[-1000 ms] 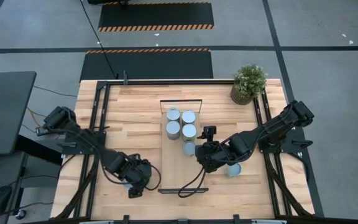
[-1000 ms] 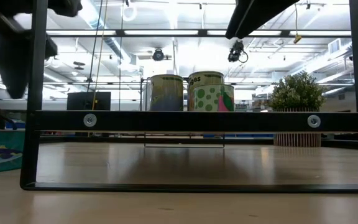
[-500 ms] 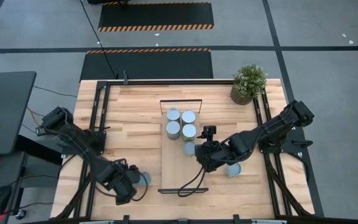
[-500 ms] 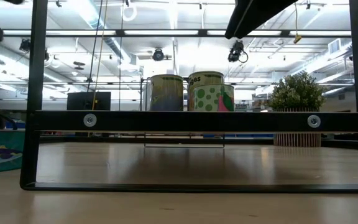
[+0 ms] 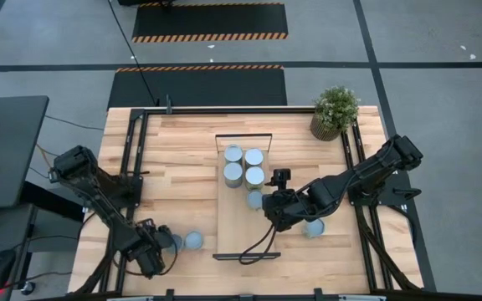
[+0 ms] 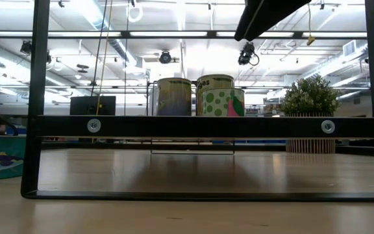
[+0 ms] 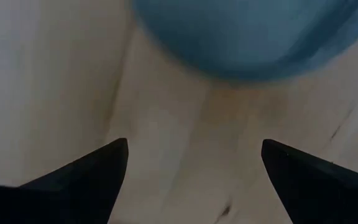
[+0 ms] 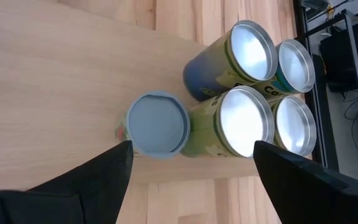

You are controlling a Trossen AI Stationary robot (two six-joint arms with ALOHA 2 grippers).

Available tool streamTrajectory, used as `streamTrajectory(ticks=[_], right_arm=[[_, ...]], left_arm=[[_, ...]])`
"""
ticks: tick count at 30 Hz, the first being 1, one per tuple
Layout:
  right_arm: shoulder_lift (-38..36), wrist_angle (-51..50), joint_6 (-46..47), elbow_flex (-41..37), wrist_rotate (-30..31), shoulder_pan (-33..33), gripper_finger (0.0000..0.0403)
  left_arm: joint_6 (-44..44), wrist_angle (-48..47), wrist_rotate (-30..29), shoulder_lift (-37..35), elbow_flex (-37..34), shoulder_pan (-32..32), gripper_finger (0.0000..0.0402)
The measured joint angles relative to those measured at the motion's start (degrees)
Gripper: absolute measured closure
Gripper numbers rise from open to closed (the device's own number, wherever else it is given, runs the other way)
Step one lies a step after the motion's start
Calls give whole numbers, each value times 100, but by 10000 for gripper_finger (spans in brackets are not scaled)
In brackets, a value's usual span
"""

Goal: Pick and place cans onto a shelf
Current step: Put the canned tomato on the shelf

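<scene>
Nearest, the left gripper (image 5: 153, 255) is held wide and empty beside two loose cans (image 5: 192, 241) on the table (image 5: 174, 167); one could be toppled by a skewed descent. Farther on, the right gripper (image 5: 271, 211), also spread and empty, is poised above the shelf (image 5: 234, 226), where the fifth can (image 8: 158, 124) could be nudged against the four cans (image 5: 243, 167) behind it

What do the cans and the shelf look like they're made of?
The cans look like metal: their round ends shine bright and mirror-like, with printed coloured labels round the sides. One can shows a matte blue-grey end, possibly plastic. The shelf looks like pale, grained wood with a thin black frame, probably metal.
</scene>
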Motion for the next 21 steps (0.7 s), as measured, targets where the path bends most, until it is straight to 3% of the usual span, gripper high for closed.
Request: streamTrajectory(ticks=[5,12,21], right_arm=[[0,23,-7,0,0,-36,62],[0,69,2,0,0,-43,62],[0,115,9,0,0,-43,62]], left_arm=[[303,186,-146,0,-50,240,27],[718,528,-967,11,-34,287,27],[924,1033,-1321,11,-31,556,27]])
